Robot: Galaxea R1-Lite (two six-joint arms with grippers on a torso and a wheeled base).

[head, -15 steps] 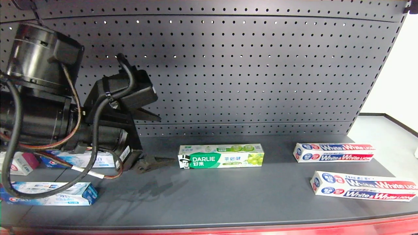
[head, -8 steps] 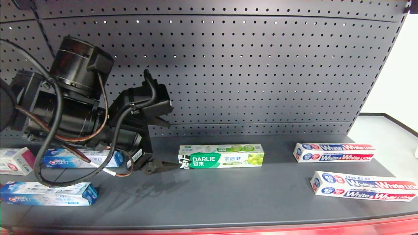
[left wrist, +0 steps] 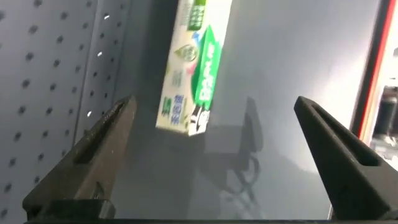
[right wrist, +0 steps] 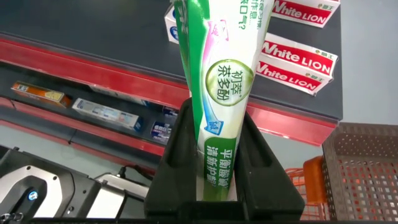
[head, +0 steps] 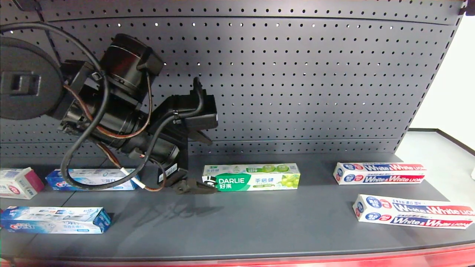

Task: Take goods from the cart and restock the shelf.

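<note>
- Placement is the step in hand, I judge: my right tool (right wrist: 219, 134) grips a second green box (right wrist: 217, 62), out in front of the shelf (head: 259, 226).
- My left tool (head: 210, 167) is wide and empty, its lower finger just beside the left end of the green toothpaste box (head: 251, 177) lying near the back panel (head: 297, 92).
- I would lay the new box flat in front of that one, parallel.
- Blue boxes (head: 91, 179) on the left and red-and-white boxes (head: 378, 172) on the right lie well apart; my left arm crowds the spot.
</note>
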